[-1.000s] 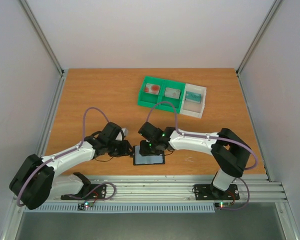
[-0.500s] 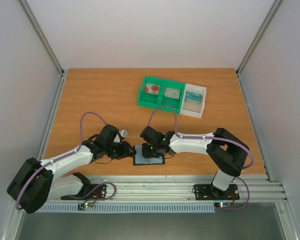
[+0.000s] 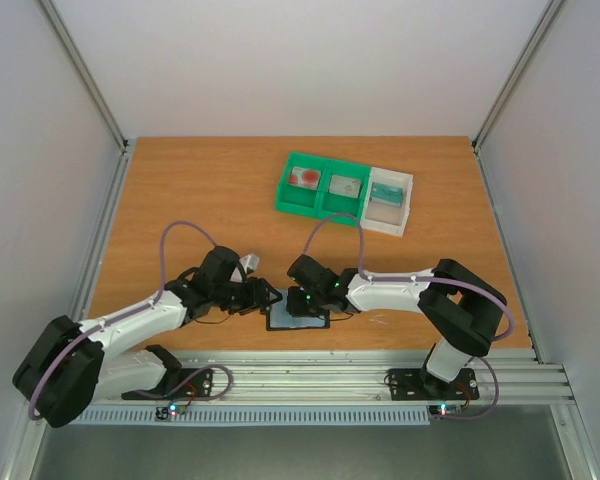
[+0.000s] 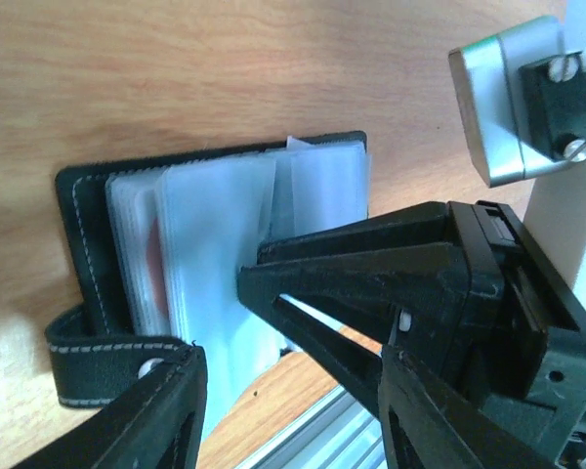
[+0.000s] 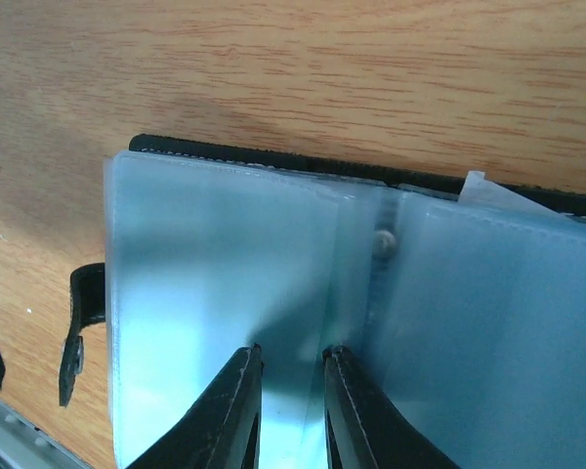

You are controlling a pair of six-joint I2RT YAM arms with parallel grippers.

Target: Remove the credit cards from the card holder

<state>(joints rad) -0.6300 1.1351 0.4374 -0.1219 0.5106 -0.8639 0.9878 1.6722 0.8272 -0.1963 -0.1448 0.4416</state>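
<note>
from where i am standing, the card holder (image 3: 298, 321) is lying open on the table (image 3: 200, 200), close to the near edge, between the two arms. its clear sleeves (image 5: 205, 254) are lying loosely fanned, and its strap (image 4: 93, 366) is sticking out on the left arm's side. the left gripper (image 4: 291, 360) is hovering at that side with its jaws standing apart, holding nothing. the right gripper (image 5: 291, 357) is meeting the sleeves near the spine. its fingers are sitting almost together with a thin gap, and i cannot tell whether a sleeve is pinched between them. three credit cards (image 3: 345, 185) are resting well apart from the holder, toward the far side: a whitish card with red marks (image 3: 305, 178) and a greyish card (image 3: 347, 187) in the green tray (image 3: 295, 207), and a teal card (image 3: 385, 192) in the white tray (image 3: 388, 226) touching it
</note>
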